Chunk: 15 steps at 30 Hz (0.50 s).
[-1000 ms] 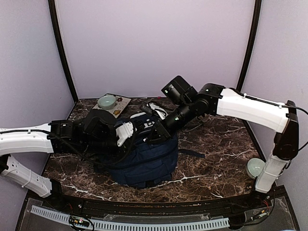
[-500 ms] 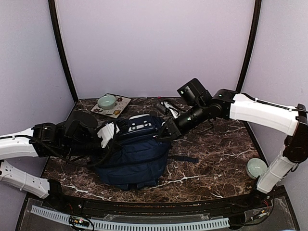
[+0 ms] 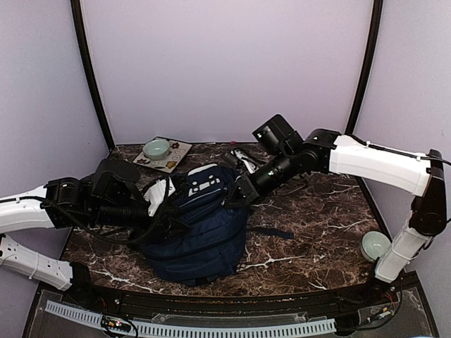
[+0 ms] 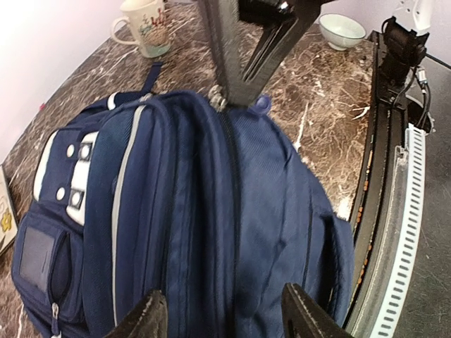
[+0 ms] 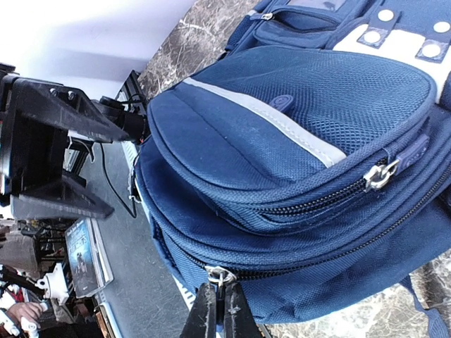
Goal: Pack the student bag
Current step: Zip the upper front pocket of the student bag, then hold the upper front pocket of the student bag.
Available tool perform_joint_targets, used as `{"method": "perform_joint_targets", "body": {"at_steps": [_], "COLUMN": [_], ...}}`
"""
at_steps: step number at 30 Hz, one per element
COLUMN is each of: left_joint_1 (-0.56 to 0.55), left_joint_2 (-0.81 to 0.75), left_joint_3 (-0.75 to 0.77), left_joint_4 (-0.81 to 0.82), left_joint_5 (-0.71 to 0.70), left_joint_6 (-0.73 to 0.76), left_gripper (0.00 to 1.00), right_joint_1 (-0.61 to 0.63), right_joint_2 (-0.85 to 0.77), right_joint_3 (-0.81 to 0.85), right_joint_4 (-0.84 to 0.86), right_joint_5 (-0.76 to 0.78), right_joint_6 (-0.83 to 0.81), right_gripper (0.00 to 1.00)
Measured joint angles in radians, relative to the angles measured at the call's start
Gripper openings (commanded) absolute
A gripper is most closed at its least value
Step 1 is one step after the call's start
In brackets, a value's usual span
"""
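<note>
Surface: dark brown marble table (image 3: 324, 204) with white veining. Lavender walls (image 3: 225, 70), black poles (image 3: 88, 77) in the back corners. White slotted rail (image 3: 190, 329) along the near edge. Pale green bowl (image 3: 156, 148) on a printed card (image 3: 180, 153) back-left. Second bowl (image 3: 373, 245) by the right arm's base. Patterned mug (image 4: 146, 27) on the marble beyond the bag.

Student bag (image 3: 201, 232) sits mid-table, slightly left of centre, between both grippers. Navy fabric, mesh weave on the front pocket with a light stripe (image 5: 282, 120) across it. White patch (image 4: 67, 176) with white dots. One dark strap (image 3: 276, 231) trails right on the marble. The zip along the top ridge looks closed.

Right gripper (image 5: 217, 310) is clenched on the zipper pull (image 5: 220, 276) at the bag's far-right end. Left gripper (image 4: 225, 320) is released, fingers apart astride the bag's left end, not pinching it.
</note>
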Motion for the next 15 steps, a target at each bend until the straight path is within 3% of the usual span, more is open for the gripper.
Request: {"method": "perform_joint_targets", "body": {"at_steps": [4,9,11,15], "left_joint_1": [0.000,0.000,0.000,0.003], "left_joint_2": [0.058,0.151,0.172,0.196], "left_joint_3": [0.023,0.050,0.050,0.050], "left_joint_4": [0.038,0.089,0.108,0.140], "left_joint_5": [0.053,0.077,0.072,0.043], "left_joint_6": [0.016,0.039,0.045,0.054], "left_gripper": [0.57,0.48,0.37,0.05], "right_joint_1": [0.020,0.030,0.031,0.038], "right_joint_2": [0.029,0.038,0.038,0.038], "right_joint_3": [0.042,0.065,0.066,0.066], "right_joint_4": [-0.029,-0.038,-0.041,-0.045], "right_joint_5": [0.000,0.002,0.001,0.001], "right_joint_6": [0.001,0.003,0.004,0.004], "right_gripper": [0.00,0.00,0.00,0.00]}}
